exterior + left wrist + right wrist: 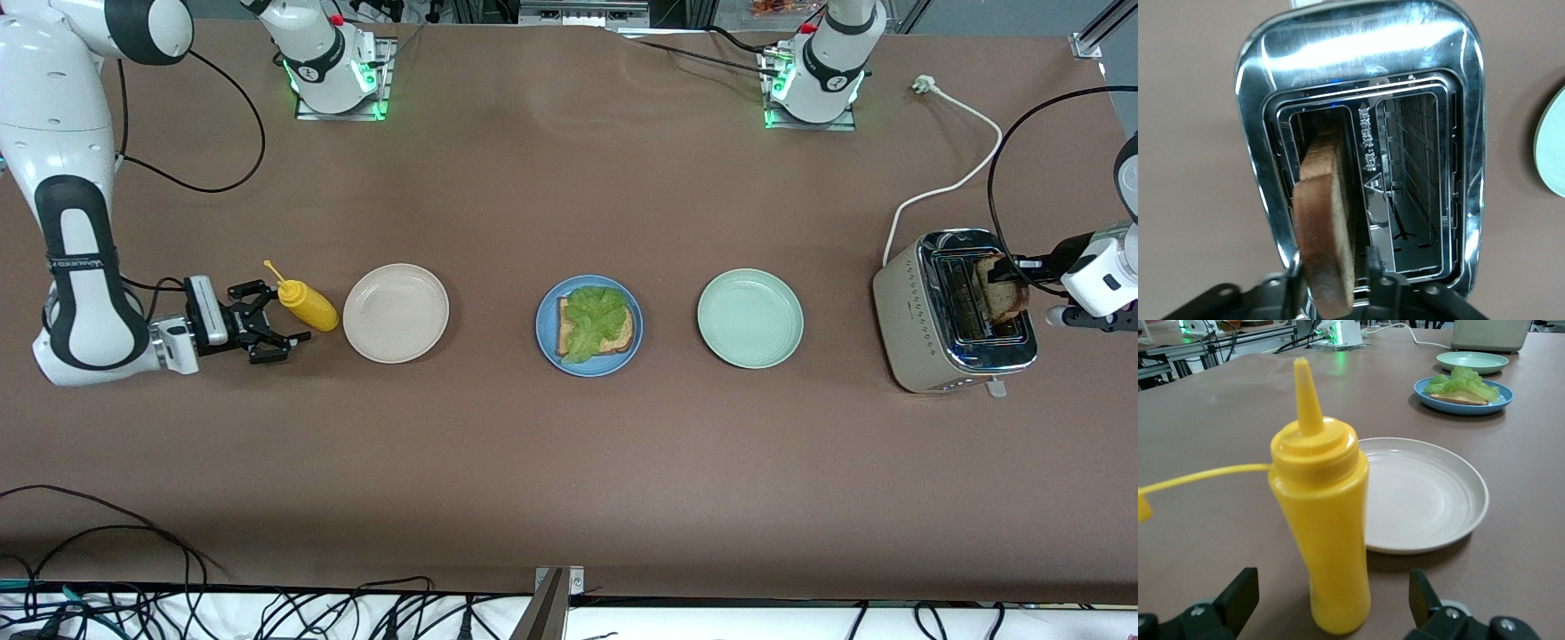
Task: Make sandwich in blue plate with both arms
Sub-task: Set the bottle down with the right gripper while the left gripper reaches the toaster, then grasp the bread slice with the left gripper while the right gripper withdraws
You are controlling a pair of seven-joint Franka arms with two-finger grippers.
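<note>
Left claw [1331, 280] closes around a coarse brown toast slice [1326, 220] in the chrome toaster [956, 311]; right claw [1331, 603] gapes wide around the glossy yellow squeeze bottle [1319, 520].

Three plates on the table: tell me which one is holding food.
The blue plate, the middle of the three, with toast and lettuce on it. The beige plate and pale green plate beside it hold nothing.

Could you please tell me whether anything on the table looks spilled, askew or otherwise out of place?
Nothing looks spilled or damaged. The only oddity: the yellow squeeze bottle has its cap off, dangling on its tether. The lettuce overhangs its toast.
</note>
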